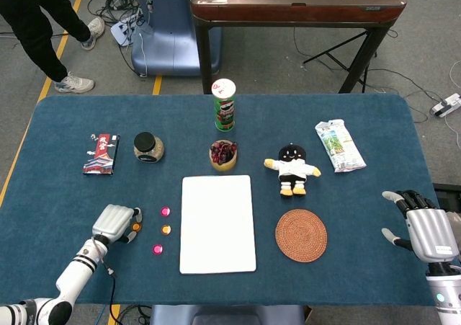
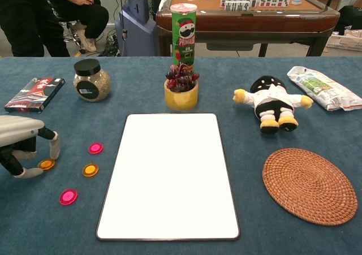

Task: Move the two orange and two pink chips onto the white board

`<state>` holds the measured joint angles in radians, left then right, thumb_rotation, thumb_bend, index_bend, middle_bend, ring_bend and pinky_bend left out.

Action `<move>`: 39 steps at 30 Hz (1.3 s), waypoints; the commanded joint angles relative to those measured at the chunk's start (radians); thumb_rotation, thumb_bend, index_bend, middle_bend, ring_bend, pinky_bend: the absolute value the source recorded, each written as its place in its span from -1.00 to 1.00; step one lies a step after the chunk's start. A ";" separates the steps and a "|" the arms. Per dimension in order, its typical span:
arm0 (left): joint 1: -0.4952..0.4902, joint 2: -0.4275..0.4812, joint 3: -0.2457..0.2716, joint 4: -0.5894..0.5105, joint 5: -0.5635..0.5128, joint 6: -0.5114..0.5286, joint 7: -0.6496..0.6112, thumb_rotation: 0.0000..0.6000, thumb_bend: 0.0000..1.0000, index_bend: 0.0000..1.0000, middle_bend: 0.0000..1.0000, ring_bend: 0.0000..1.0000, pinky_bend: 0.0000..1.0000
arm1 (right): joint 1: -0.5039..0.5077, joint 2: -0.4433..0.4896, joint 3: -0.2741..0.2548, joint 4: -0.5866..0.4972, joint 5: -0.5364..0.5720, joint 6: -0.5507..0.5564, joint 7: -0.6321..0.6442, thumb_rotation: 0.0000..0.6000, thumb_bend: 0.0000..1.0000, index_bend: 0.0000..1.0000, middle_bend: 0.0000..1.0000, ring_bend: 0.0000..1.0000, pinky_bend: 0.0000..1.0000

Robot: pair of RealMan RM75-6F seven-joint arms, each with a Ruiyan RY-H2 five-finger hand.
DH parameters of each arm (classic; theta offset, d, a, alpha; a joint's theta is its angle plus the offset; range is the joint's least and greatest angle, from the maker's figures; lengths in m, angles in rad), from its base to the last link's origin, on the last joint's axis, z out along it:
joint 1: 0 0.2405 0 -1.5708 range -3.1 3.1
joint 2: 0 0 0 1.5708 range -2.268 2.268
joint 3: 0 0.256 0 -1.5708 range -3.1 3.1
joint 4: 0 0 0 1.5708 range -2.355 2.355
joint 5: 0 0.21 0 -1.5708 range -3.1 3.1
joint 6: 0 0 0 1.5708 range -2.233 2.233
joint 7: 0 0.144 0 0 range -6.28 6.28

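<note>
Left hand (image 2: 20, 145) low over tabletop (image 1: 65, 195), fingers curled around orange chip (image 2: 46, 164); actual grip unclear. Second orange chip (image 2: 90, 169) and both pink chips (image 2: 95, 148) (image 2: 68, 197) lie loose left of white board (image 2: 169, 176), which is bare. Right hand (image 1: 421, 228) at right edge, fingers spread, holding nothing.

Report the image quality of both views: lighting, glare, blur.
Head view: even overhead light, soft shadows, sharp throughout, no glare on the white board. Chest view: also evenly lit and sharp; the left hand is cut off by the frame edge, and table lines bow slightly.
</note>
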<state>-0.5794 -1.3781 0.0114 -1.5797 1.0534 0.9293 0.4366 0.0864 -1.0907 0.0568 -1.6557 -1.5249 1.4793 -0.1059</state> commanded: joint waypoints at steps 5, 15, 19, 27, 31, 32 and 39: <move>-0.002 0.037 -0.012 -0.078 0.044 0.038 0.003 1.00 -0.28 0.12 1.00 1.00 1.00 | -0.002 0.002 0.001 -0.001 -0.001 0.005 0.004 1.00 -0.97 -0.45 -0.37 -0.54 -0.25; -0.061 0.055 -0.061 -0.249 0.076 0.063 0.091 1.00 -0.27 0.11 1.00 1.00 1.00 | -0.010 0.010 0.002 -0.005 -0.007 0.023 0.012 1.00 -0.97 -0.45 -0.37 -0.54 -0.25; -0.084 0.031 -0.060 -0.296 0.074 0.071 0.160 1.00 -0.28 0.10 1.00 1.00 1.00 | -0.016 0.018 0.004 -0.009 -0.005 0.033 0.023 1.00 -0.97 -0.45 -0.37 -0.54 -0.25; -0.100 -0.009 -0.019 -0.345 0.093 0.084 0.250 1.00 -0.28 0.10 1.00 1.00 1.00 | -0.040 0.039 0.004 -0.029 -0.020 0.080 0.029 1.00 -0.97 -0.45 -0.37 -0.54 -0.25; -0.105 -0.032 -0.002 -0.352 0.105 0.088 0.280 1.00 -0.28 0.10 1.00 1.00 1.00 | -0.047 0.045 0.005 -0.035 -0.020 0.091 0.035 1.00 -0.97 -0.45 -0.37 -0.54 -0.25; -0.107 -0.042 0.000 -0.349 0.108 0.091 0.290 1.00 -0.28 0.10 1.00 1.00 1.00 | -0.049 0.046 0.006 -0.036 -0.019 0.093 0.036 1.00 -0.97 -0.45 -0.37 -0.54 -0.25; -0.128 -0.107 -0.005 -0.308 0.096 0.100 0.356 1.00 -0.28 0.09 1.00 1.00 1.00 | -0.053 0.050 0.010 -0.035 -0.017 0.097 0.046 1.00 -0.97 -0.45 -0.37 -0.54 -0.25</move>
<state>-0.7013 -1.4754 0.0092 -1.8969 1.1541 1.0292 0.7860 0.0341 -1.0413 0.0661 -1.6908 -1.5426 1.5764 -0.0604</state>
